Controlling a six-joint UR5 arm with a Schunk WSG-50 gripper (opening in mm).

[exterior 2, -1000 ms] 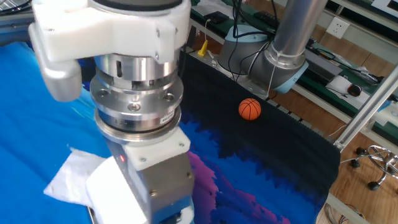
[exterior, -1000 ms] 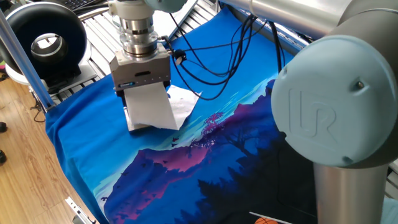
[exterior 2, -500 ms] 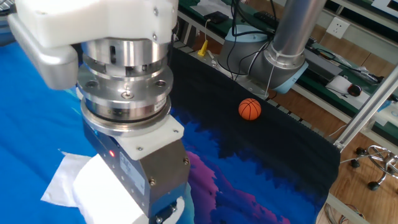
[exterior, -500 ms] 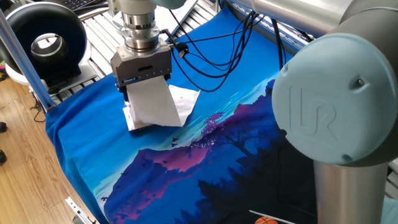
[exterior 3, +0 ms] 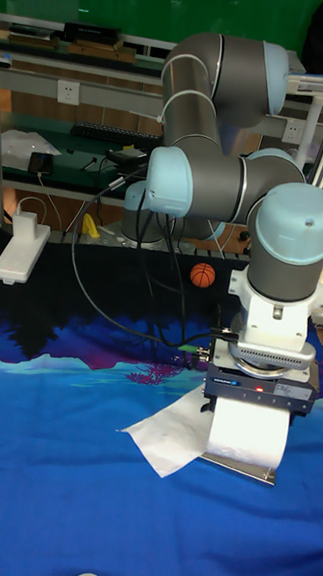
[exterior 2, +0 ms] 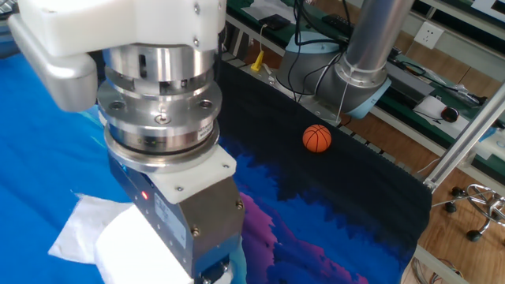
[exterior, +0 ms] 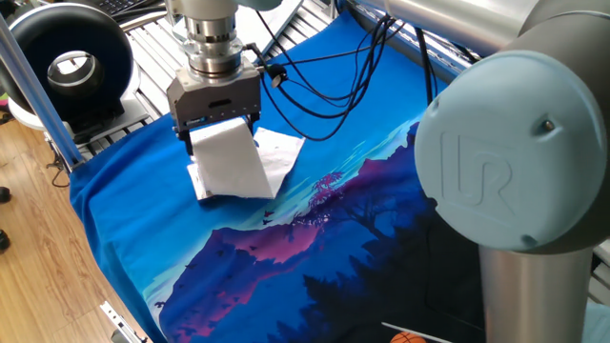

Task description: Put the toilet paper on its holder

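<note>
Risen slightly, gripper (exterior: 217, 131) sits directly above roll (exterior: 232, 160), on holder (exterior 3: 241, 468) at frame's left; finger state indiscernible

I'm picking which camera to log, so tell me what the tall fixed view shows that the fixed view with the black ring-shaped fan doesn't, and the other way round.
Only the tall fixed view shows the white box at the table's left and a sliver of silver holder under the roll.

Only the fan view shows the black ring-shaped fan and the wooden floor.

Both show the gripper over the toilet paper, its loose sheet trailing on the blue printed cloth. Neither shows the fingers clearly.
</note>
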